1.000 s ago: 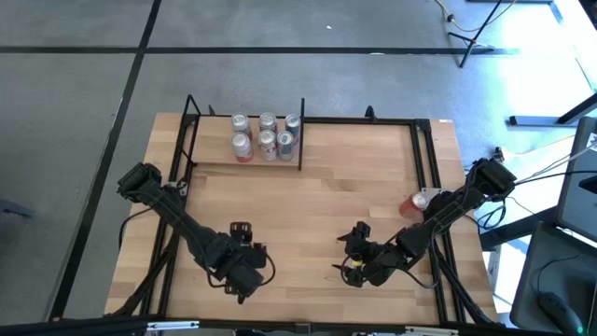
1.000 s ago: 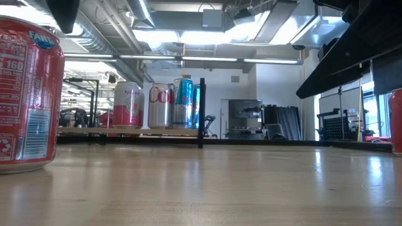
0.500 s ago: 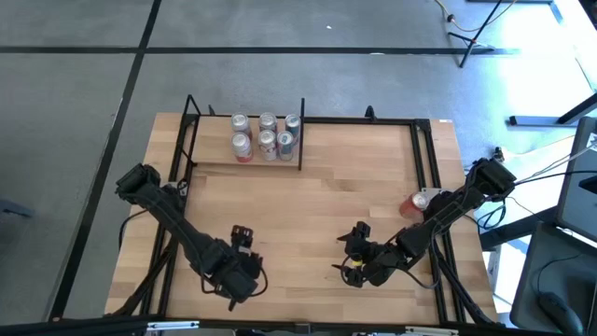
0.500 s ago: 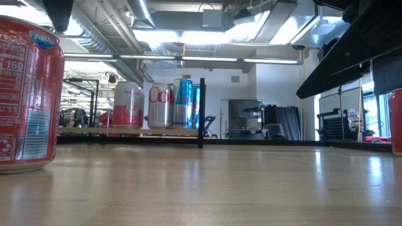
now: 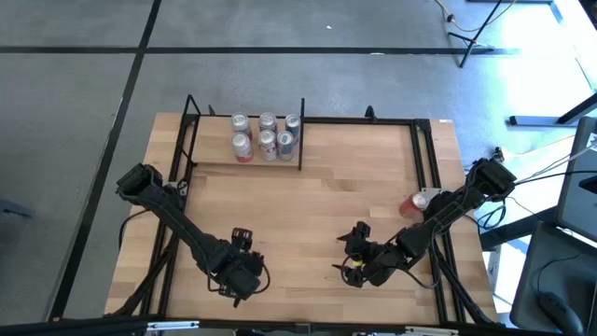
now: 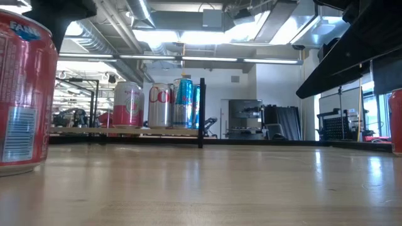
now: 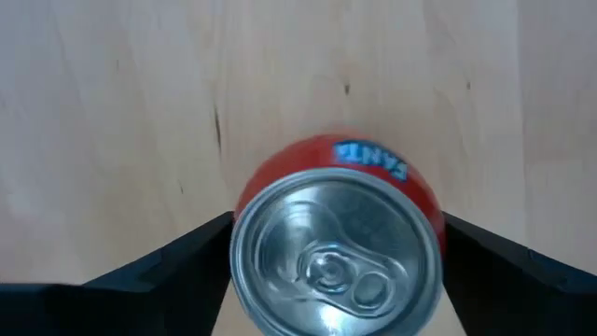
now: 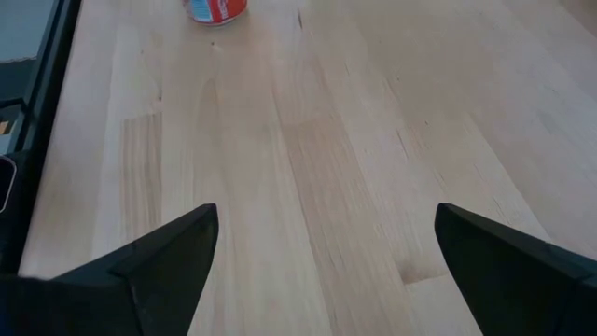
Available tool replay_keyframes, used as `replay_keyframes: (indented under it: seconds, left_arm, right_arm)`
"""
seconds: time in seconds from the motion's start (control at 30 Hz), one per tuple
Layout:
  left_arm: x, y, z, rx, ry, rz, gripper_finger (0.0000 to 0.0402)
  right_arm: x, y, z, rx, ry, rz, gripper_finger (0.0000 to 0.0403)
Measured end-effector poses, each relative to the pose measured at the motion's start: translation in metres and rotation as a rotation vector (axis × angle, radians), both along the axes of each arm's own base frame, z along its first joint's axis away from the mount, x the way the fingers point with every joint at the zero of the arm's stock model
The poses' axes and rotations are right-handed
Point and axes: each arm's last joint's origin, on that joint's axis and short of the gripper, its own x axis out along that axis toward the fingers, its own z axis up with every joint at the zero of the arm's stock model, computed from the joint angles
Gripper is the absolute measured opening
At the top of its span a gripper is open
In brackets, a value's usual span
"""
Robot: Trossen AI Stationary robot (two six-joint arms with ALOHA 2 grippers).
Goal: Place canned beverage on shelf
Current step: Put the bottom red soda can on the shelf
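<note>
A red Fanta can [image 7: 336,252] stands on the tabletop near the front left; it also shows in the low view [image 6: 25,100]. My left gripper [image 5: 238,273] is over it, pointing down, with one finger on each side of the can. It hides the can in the high view. My right gripper [image 5: 355,252] is open and empty near the table's front middle. The shelf [image 5: 219,161], a raised plank in black rods at the far left, holds several cans [image 5: 266,135]. My left gripper pinches the red can between its two fingers, on opposite sides of the wall just below the top rim [image 7: 235,233]. The fingers [image 7: 168,271] come from above, pointing down. In the low view the can leans a little and its base [image 6: 19,168] is at the tabletop.
Another red can [image 5: 417,203] stands by the table's right rail beside the right arm; it also shows in the low view [image 6: 396,122]. A black rod frame [image 5: 424,168] runs along the table's edges. Bare tabletop [image 5: 317,201] lies between the grippers and the shelf.
My left gripper has moved down over the red can and taken hold of it. The can, upright before, now leans a little and has shifted slightly toward the table's left.
</note>
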Motion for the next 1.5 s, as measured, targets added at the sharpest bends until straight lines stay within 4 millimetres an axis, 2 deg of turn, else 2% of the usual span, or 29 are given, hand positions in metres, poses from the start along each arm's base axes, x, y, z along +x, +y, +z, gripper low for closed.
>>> replay_keyframes:
  seconds: [0.17,0.27,0.47,0.53,0.73,0.9,1.2,1.5]
  left_arm:
    - [0.004,0.006,-0.001,-0.057,-0.004,0.221,0.0277]
    - [0.008,0.012,0.000,-0.101,-0.019,0.445,0.0254]
    - [0.015,0.023,0.000,-0.188,-0.046,0.921,0.0255]
    - [0.016,0.024,0.000,-0.206,-0.046,0.987,0.0265]
    - [0.018,0.020,0.000,-0.233,-0.078,0.985,0.0306]
    - [0.018,0.019,-0.002,-0.232,-0.068,0.967,0.0325]
    - [0.017,0.017,0.001,-0.243,-0.031,0.931,0.0323]
    - [0.021,0.015,0.026,-0.247,-0.030,0.835,0.0323]
  right_arm:
    - [0.000,0.000,0.000,-0.005,-0.004,-0.005,0.0383]
    - [0.000,0.000,0.000,-0.005,-0.004,-0.005,0.0383]
    - [0.000,0.000,0.000,-0.004,-0.004,-0.005,0.0383]
    - [0.000,0.000,0.000,-0.004,-0.004,-0.005,0.0383]
    - [0.000,0.000,0.000,-0.004,-0.004,-0.005,0.0383]
    - [0.000,0.000,0.000,-0.004,-0.004,-0.006,0.0383]
    - [0.000,0.000,0.000,-0.003,-0.004,-0.006,0.0383]
    - [0.000,0.000,0.000,-0.003,-0.004,-0.006,0.0383]
